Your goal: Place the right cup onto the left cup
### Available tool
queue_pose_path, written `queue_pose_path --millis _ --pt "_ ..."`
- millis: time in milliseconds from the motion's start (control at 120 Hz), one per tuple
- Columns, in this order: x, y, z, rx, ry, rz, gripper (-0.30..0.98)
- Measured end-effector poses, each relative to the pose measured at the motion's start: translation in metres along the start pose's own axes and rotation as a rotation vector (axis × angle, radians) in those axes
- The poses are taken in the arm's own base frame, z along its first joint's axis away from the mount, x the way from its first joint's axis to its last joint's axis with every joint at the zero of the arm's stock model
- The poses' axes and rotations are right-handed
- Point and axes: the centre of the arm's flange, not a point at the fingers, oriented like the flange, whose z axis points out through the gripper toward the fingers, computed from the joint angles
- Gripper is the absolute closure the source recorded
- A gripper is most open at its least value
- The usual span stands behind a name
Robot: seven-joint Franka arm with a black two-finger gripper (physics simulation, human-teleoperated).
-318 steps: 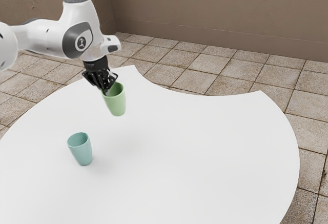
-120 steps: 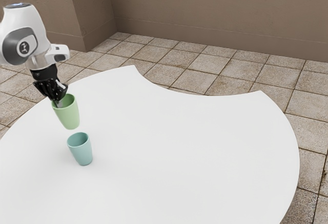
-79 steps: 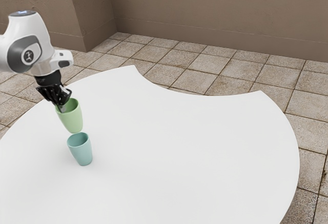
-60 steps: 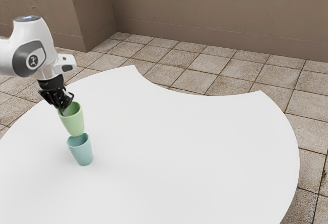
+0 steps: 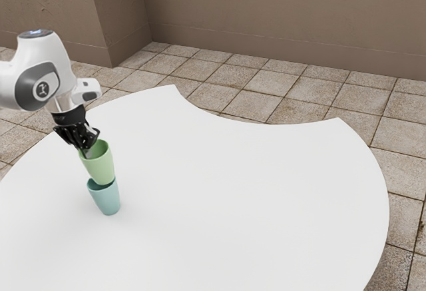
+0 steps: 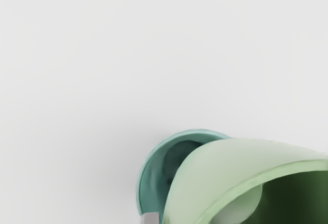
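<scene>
**Gripper (image 5: 85,148) Angled Downward in a Closed Grip**

The white arm (image 5: 13,90) is brought in from the exterior view's left edge. It is bent sharply at the wrist (image 5: 53,81), where a dark grey, rounded cover is set against the white shell. Above, a bluish cap (image 5: 36,33) is seen on the upright section. Below, the black gripper is pointed down and tipped slightly toward the exterior view's right. Its fingers (image 5: 84,152) are closed in a grip. In the wrist view, a small part of one grey fingertip (image 6: 150,218) is shown.
</scene>
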Motion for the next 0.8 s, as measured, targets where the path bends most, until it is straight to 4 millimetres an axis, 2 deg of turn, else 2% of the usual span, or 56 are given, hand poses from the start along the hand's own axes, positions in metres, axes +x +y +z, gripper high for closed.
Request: queue_pose_path --millis 358,517,700,800 --pt "-0.002 -0.015 0.005 0.002 0.000 -0.050 0.79" --pt "0.001 -0.013 0.017 0.021 -0.026 -0.056 0.79" --pt "0.004 -0.011 0.021 0.024 -0.031 -0.056 0.40" --pt "0.005 -0.011 0.020 0.024 -0.027 -0.056 0.25"
